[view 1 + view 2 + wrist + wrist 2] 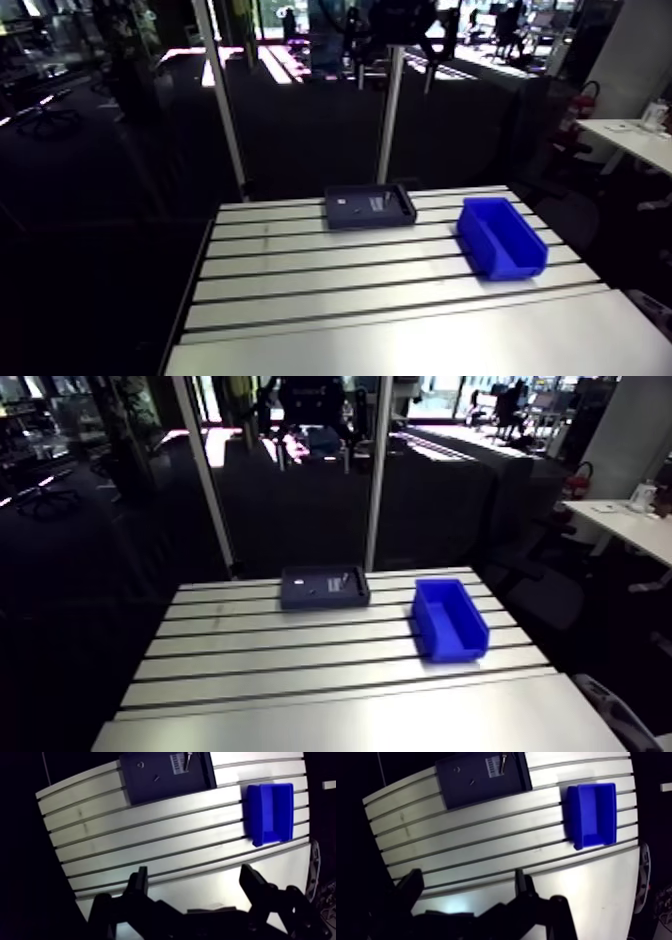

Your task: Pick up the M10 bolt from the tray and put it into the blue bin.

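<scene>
The M10 bolt (pixel 190 760) lies in the dark tray (pixel 150 789), close to the tray's far right corner and just beside a pale label (pixel 177 762). Its long axis runs roughly from the worktop's (pixel 150 847) near edge toward its far edge, slightly slanted; which end carries the head cannot be told. The tray sits at the middle of the worktop's far edge. The blue bin (pixel 270 812) stands near the right edge. The pincer (pixel 195 883) hangs over the near part of the worktop, fingers (pixel 140 884) spread wide, holding and touching nothing.
</scene>
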Controlling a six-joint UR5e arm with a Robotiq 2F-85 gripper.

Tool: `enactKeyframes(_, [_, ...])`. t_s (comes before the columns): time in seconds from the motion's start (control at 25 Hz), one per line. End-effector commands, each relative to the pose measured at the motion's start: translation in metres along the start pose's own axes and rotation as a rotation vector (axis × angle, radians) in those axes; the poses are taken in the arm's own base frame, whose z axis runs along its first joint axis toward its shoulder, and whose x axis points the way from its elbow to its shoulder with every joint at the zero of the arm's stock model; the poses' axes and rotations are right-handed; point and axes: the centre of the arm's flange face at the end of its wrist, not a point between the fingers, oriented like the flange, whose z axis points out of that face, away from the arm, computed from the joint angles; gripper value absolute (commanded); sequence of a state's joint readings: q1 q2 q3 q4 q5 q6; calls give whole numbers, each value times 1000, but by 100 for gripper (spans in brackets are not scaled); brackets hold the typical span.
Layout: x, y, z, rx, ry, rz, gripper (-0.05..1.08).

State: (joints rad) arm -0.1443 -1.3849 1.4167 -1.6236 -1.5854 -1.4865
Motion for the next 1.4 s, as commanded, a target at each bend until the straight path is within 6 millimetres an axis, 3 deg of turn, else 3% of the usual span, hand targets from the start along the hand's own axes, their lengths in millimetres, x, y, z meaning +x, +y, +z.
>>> enactKeyframes(0.04, [31, -2, 42, -7, -6, 2, 1])
enactKeyframes(0.48, [61, -2, 78, -29, -38, 0, 1])
enactKeyframes(1.24, [83, -1, 121, -42, -26, 1, 1])
enactKeyframes(1.4, [91, 0, 139, -42, -28, 7, 1])
